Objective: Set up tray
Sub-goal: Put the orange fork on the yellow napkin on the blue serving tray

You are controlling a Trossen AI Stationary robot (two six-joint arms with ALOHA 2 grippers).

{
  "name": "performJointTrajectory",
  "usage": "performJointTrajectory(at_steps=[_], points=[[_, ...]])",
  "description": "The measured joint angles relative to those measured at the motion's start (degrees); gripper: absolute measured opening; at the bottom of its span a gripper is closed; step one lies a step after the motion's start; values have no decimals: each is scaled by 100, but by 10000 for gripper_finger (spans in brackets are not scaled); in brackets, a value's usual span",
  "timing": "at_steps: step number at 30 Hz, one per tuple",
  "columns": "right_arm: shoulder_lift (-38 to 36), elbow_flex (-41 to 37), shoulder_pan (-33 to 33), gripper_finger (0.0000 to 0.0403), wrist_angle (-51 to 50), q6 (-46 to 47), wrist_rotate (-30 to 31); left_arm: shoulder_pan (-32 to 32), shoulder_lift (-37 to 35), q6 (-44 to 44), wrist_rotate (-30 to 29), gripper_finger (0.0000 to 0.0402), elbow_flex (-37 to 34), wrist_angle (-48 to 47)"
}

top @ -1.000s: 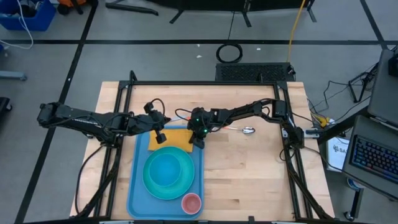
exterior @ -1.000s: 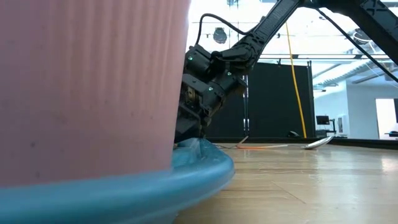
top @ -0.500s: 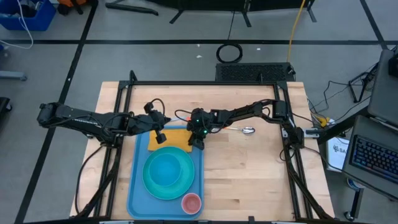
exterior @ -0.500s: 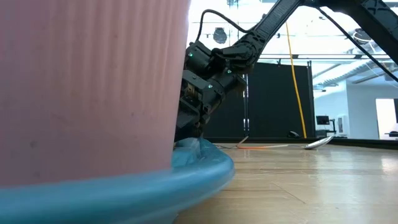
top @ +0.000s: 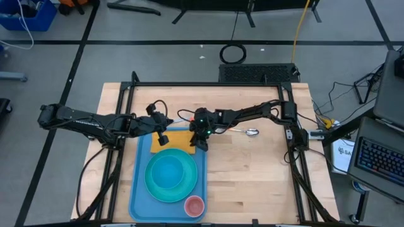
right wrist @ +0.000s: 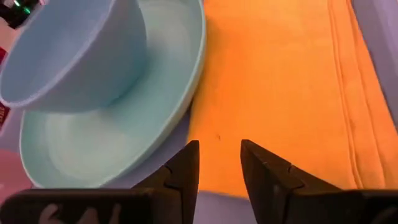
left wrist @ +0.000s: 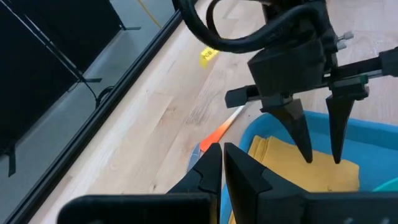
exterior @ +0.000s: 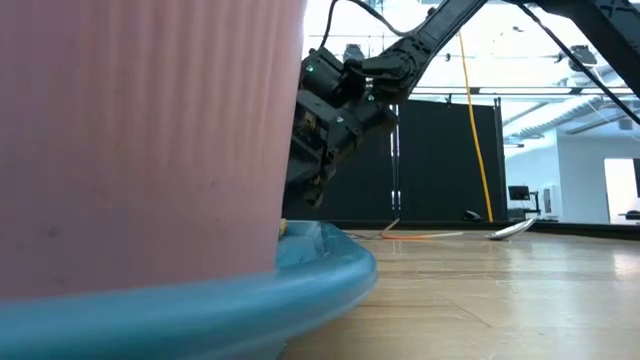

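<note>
Two arms at the table: both are hanging over the far end of the tray point(top: 140, 189), close to each other.
Right gripper point(top: 202, 144): it's hovering just above the yellow-orange cloth point(top: 178, 140), fingers parted with nothing between them. In the right wrist view the gap is showing cloth and a strip of tray.
Left gripper point(top: 163, 137): it's sitting over the cloth's other side, fingers pressed together and holding nothing that I can see.
Tray location: it's lying on the wooden table point(top: 265, 176), left of centre, reaching almost to the near edge.
Tray axis: the long side is running near-to-far across the table, short ends facing front and back. It's lying flat.
What's on it: folded cloth at the far end, a turquoise plate point(top: 155, 188) with a blue bowl point(top: 171, 171) on it in the middle, and a pink cup point(top: 194, 205) in the near corner.
Off the tray: a spoon point(top: 250, 132) is waiting on the bare wood to the right, and something orange-handled point(left wrist: 219, 131) is lying just past the tray's far rim.
Risk 1: I reckon those open fingertips could snag the cloth and drag it out of square if the arm pulls away low.
Risk 2: the two grippers are working so close together that they could bump.
Risk 3: fetching the spoon low could knock the tray's rim and jostle the stacked bowl.
</note>
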Motion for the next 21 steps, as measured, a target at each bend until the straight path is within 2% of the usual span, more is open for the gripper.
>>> performJointTrajectory(at_steps=[6,10,17,21], points=[[-161,-6,-18,109,-212,-171,62,0,0,-2,0,21,0,0],[-391,-4,-44,105,-558,-518,562,0,0,-13,0,21,0,2],[-843,1,-107,104,-1523,-1183,2133,0,1,-9,0,21,0,-2],[-870,0,-342,104,-1950,-1134,2205,-2,2,-9,1,21,0,8]])
